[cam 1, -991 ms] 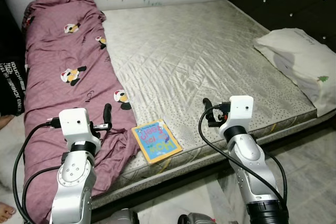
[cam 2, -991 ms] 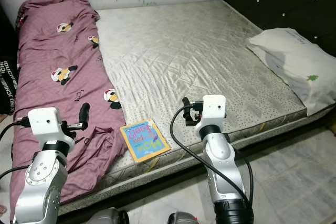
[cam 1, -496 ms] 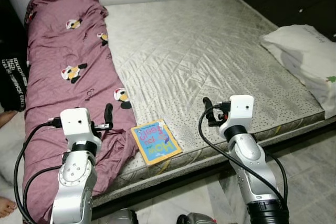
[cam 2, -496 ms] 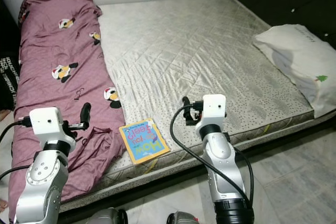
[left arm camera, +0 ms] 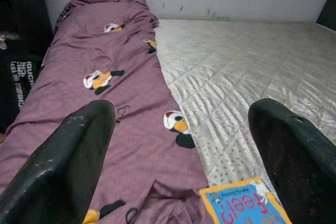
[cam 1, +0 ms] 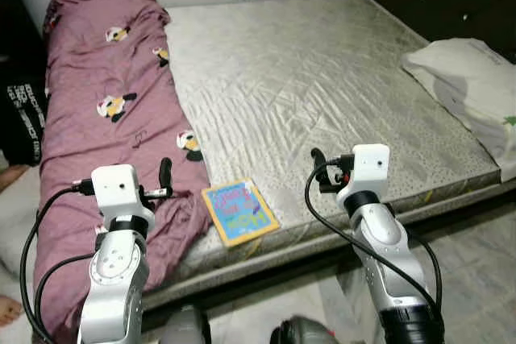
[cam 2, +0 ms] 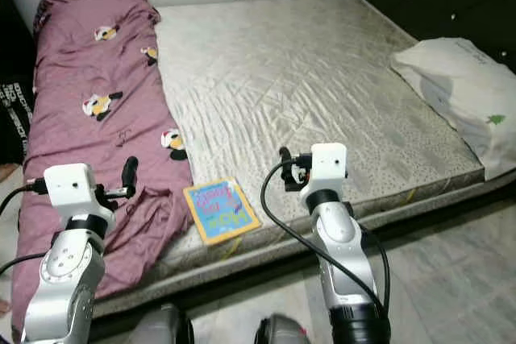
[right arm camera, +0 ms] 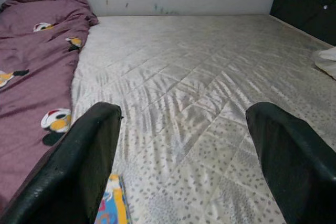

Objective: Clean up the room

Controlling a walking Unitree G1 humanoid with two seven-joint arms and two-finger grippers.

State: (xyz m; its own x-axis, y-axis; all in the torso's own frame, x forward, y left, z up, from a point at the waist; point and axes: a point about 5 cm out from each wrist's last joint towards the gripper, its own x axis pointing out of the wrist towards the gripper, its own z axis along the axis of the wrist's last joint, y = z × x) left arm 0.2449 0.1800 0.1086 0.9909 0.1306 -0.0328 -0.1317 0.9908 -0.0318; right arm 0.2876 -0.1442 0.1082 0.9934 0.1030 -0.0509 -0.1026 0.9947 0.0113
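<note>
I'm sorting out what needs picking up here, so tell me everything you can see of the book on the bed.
The book is thin and square, with a blue cover framed in yellow and colourful lettering too small to read reliably. It lies flat and closed, turned at an angle, near the front edge of the bare grey mattress. Its one side sits right beside the purple blanket; whether they touch is unclear. Neither gripper touches it.

book (cam 1: 239, 213) | blue-yellow, flat | mattress (cam 1: 322, 94) front edge
</note>
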